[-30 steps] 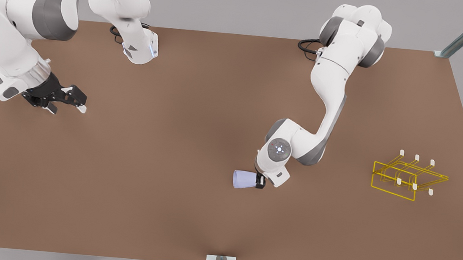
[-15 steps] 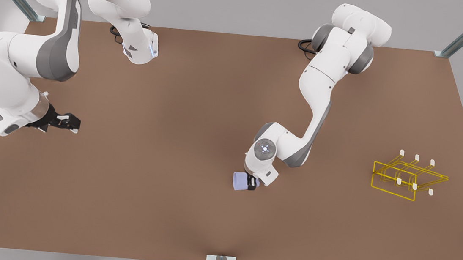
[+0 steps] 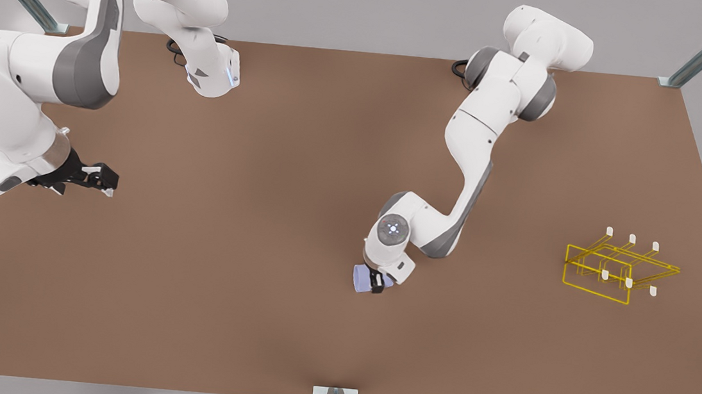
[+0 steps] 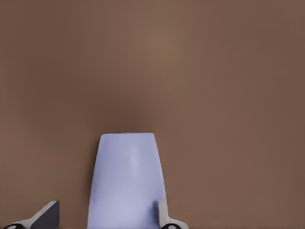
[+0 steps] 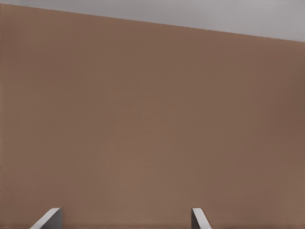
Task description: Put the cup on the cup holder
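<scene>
Grasping is the step in hand; my left gripper [image 3: 375,284] straddles the cup [image 3: 361,278] lying mid-table, fingers spread, not yet pinching; next I must close, lift, carry it to the cup holder [image 3: 614,270] well apart; my right gripper [image 3: 98,179] waits, spread.

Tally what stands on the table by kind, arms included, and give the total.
Cups: 1, the lavender cup between the left hand's fingers.
Cup holders: 1, the yellow wire cup holder.
Robot arms: 2; the right hand waits apart over the table.
Total: 4.
</scene>
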### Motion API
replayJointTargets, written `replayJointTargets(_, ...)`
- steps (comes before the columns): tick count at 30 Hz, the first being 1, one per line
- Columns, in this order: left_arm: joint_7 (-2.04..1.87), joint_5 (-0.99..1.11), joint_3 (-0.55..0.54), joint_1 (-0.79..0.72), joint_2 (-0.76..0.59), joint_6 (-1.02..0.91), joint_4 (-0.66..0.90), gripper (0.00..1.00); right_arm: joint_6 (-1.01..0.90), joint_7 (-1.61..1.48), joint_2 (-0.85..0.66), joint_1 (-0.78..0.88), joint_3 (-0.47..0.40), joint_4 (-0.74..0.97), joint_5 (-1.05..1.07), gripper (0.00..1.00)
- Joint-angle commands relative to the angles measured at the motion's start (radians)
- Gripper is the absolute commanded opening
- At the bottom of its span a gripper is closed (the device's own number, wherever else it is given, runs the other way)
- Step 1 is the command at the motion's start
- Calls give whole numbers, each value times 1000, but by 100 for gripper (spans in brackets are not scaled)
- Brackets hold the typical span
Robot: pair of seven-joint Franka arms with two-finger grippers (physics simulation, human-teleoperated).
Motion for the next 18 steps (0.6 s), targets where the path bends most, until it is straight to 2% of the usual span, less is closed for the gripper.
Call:
replayJointTargets(1,-89,3,0,-3,5,29,1,100,-4,5,-2,-1,4,0,1,100)
replayJointTargets(17,-80,35,0,-23,60,35,25,100,-79,-6,-29,-44,-13,-11,-2,99)
replayJointTargets(18,-80,35,0,-23,60,35,25,100,-12,-6,-55,-44,-15,-84,9,98)
